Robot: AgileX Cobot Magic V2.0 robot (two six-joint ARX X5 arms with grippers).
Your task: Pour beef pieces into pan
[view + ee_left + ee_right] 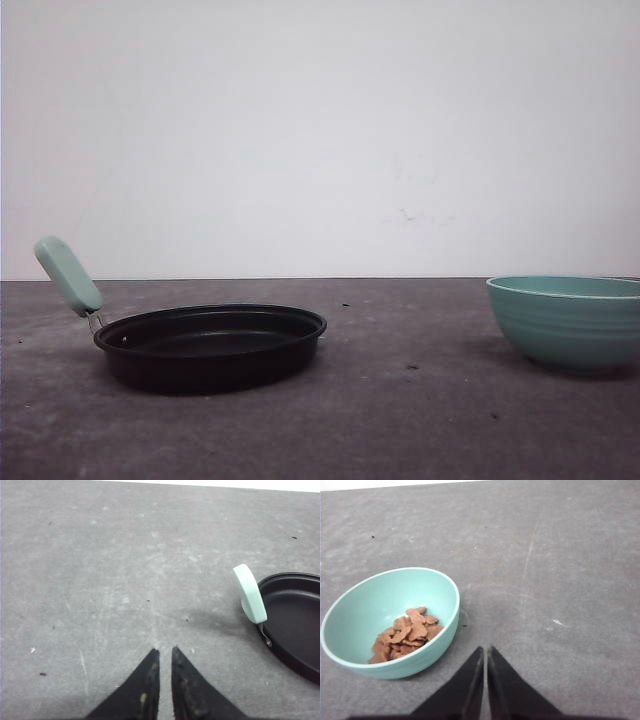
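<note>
Front view: the pan (212, 345) sits on the left of the grey counter (400, 420), its black inside bare and its mint handle (68, 275) angled up to the left. The teal bowl (568, 322) stands upright at the right edge, well apart from the pan. Nothing is poured yet; the whole task is left.

Left wrist view: the left end effector (164, 655) hangs over bare counter, its fingers nearly together and holding nothing. The pan's handle (249, 593) and rim are near it, off to one side, not touching.

Right wrist view: the beef pieces (406, 634) lie in a low heap inside the bowl (350, 630). The right end effector (484, 652), narrow and empty, hovers just beside the bowl's rim, so I judge the bowl must first be grasped.
</note>
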